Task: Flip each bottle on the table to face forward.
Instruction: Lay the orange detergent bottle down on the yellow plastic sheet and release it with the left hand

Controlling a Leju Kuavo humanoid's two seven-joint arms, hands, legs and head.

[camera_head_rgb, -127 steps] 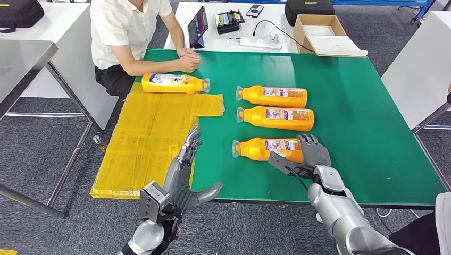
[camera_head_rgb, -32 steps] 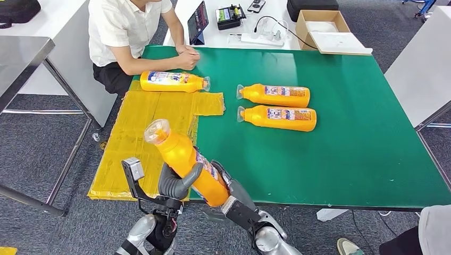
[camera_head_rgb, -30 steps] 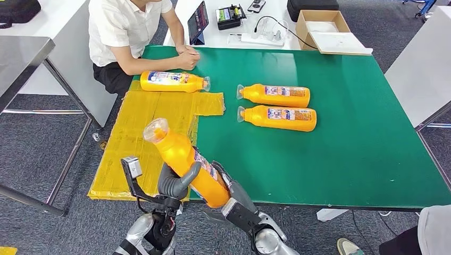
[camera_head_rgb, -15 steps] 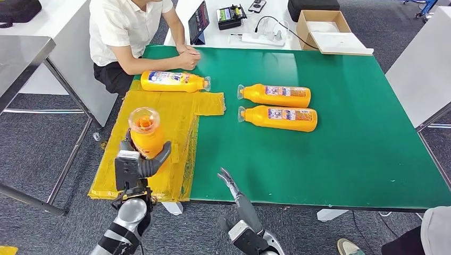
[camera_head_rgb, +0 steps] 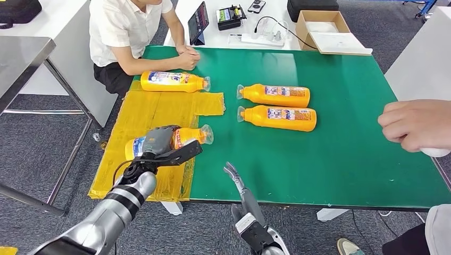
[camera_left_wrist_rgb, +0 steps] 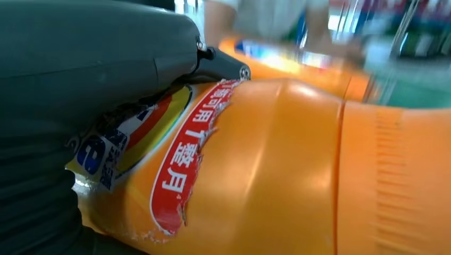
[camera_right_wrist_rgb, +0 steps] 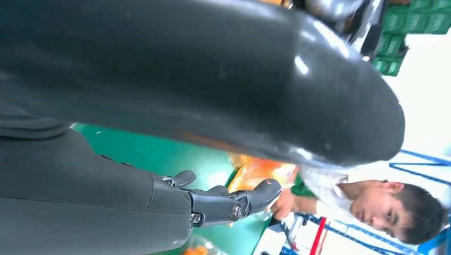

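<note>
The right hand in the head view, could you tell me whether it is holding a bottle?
No, the right hand holds nothing, fingers open at the table's near edge; the left hand grips the bottle.

The left hand point(camera_head_rgb: 159, 144) is laying its bottle point(camera_head_rgb: 175, 139) down (label up).

The bottle point(camera_left_wrist_rgb: 276, 170) gripped by the left hand point(camera_left_wrist_rgb: 80, 106) carries a torn label: a red band with white Chinese characters, of which 可用, 整 and 月 can be read, and beside it a blue-and-white patch with large figures partly hidden by the fingers. In the head view the labels on the bottles lying on the table point(camera_head_rgb: 340, 159) show as coloured print too small to read. Nothing on the tablet point(camera_head_rgb: 197, 24) can be made out.
</note>
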